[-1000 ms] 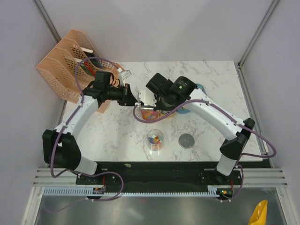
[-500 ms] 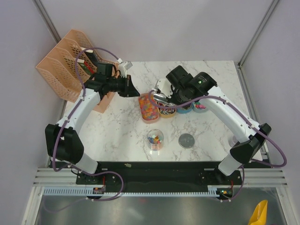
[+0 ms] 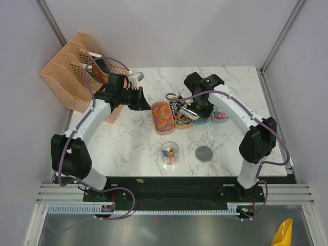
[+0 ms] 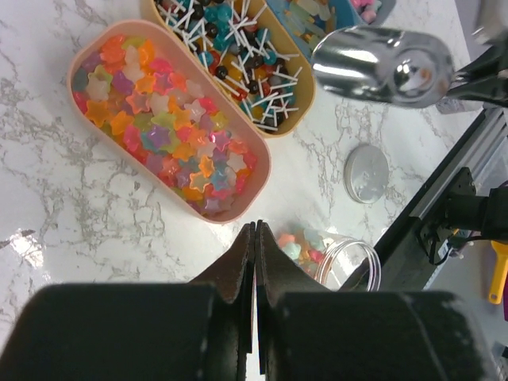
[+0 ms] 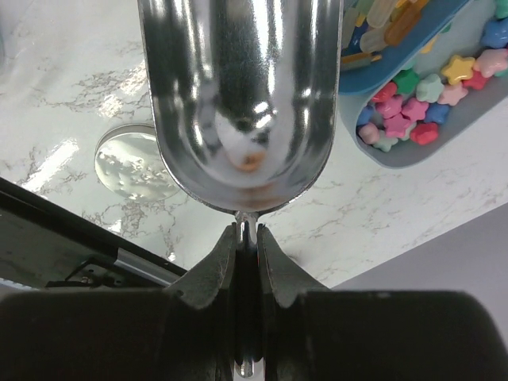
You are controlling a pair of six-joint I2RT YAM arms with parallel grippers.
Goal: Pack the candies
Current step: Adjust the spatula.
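Star-shaped candies fill a pink oval tray [image 3: 162, 117], also in the left wrist view [image 4: 163, 127]. An orange tray [image 3: 180, 117] holds stick sweets [image 4: 238, 55]. Two blue trays [image 3: 219, 116] hold more candies [image 5: 421, 107]. A clear jar [image 3: 169, 152] holds a few candies [image 4: 305, 244]; its grey lid [image 3: 204, 153] lies beside it. My right gripper [image 5: 247, 230] is shut on the handle of a metal scoop [image 5: 242, 95], held above the orange tray [image 3: 187, 111]; a small orange bit shows in its bowl. My left gripper [image 4: 255, 230] is shut and empty, left of the pink tray [image 3: 145, 98].
A peach mesh file organiser [image 3: 72, 69] stands at the back left, right behind my left arm. The table's near edge runs just below the jar and lid.
My right gripper has carried the scoop right and back, from over the pink tray to over the orange tray. My left gripper has moved only a little, still left of the pink tray.
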